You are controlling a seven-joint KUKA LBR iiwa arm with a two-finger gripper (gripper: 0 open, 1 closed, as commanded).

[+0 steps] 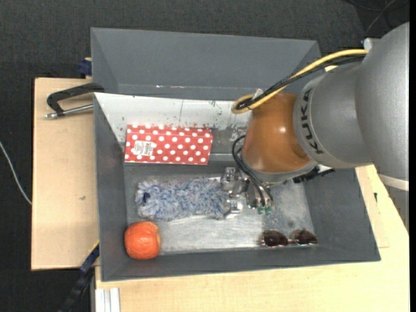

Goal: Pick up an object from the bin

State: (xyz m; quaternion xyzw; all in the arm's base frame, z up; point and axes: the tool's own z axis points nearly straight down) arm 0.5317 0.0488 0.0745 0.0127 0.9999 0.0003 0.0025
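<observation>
Four loose items in grey bin: red white-dotted box, against the far wall; blue-and-white fuzzy cloth, mid-floor; orange ball, near-left corner; dark sunglasses, near-right. Gripper sits low at the cloth's right end, touching or just beside it; whether spread or pressed together cannot be told. Progress, as judged: nothing lifted, all items resting on the floor; grasp unconfirmed; securing and raising remain.
</observation>
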